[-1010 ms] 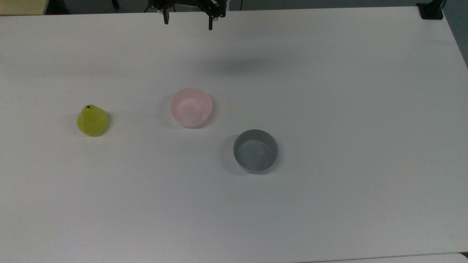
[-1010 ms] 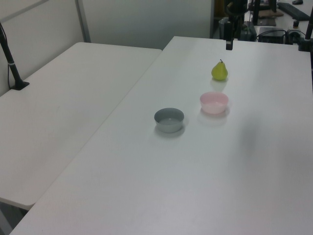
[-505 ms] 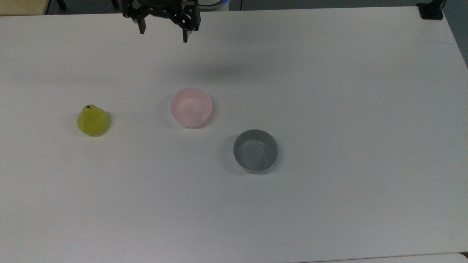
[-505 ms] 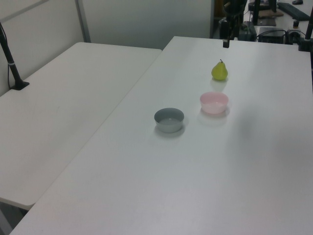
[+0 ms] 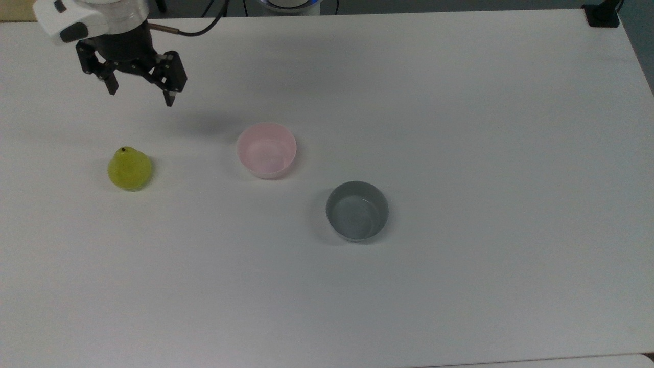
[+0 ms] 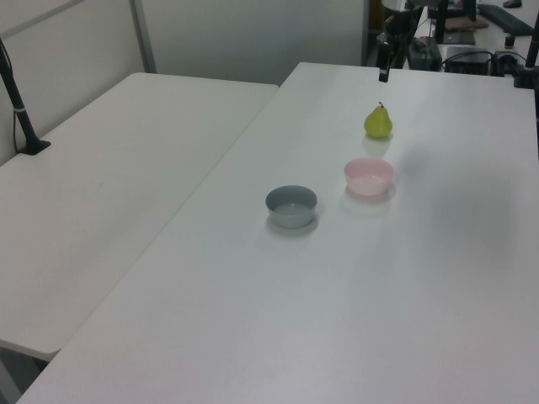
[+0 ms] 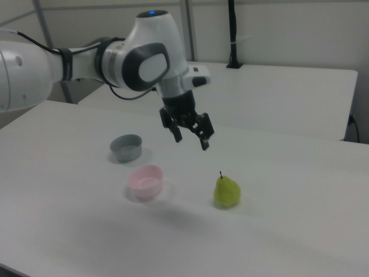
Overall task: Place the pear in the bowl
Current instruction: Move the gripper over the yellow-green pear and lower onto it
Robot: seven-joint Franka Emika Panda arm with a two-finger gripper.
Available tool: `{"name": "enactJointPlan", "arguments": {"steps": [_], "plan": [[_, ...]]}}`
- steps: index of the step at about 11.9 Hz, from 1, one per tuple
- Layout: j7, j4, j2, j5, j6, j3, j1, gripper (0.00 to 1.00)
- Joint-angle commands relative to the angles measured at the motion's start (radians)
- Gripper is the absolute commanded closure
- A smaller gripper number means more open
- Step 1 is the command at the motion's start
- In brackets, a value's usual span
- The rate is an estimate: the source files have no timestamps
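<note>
Pear (image 5: 130, 169) stands upright on bench (image 5: 460, 128), apart from pink bowl (image 5: 266, 150); hand (image 5: 141, 95) hovers spread wide, empty

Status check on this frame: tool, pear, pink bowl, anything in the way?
Tool open, empty, above table. Pear upright, untouched. Pink bowl empty. Grey bowl off the path.

pears: one pear (image 5: 130, 168) | bowls: two, one pink bowl (image 5: 266, 150), one grey bowl (image 5: 357, 210) | robot arms: one arm (image 7: 86, 63)
</note>
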Motion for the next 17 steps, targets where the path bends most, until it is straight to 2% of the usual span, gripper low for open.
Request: {"name": "enactJointPlan", "arguments": {"steps": [1, 4, 10, 14, 16, 17], "plan": [[-0.063, -0.009, 0.068, 0.004, 0.089, 0.000, -0.059, 0.00], [-0.064, -0.009, 0.149, -0.026, 0.158, -0.001, -0.082, 0.00], [-0.054, -0.010, 0.271, -0.030, 0.314, -0.001, -0.091, 0.00], [-0.052, -0.012, 0.294, -0.036, 0.355, -0.001, -0.091, 0.00], [-0.052, -0.023, 0.300, -0.065, 0.355, -0.001, -0.090, 0.00], [-0.052, -0.027, 0.300, -0.083, 0.355, -0.001, -0.088, 0.13]]}}
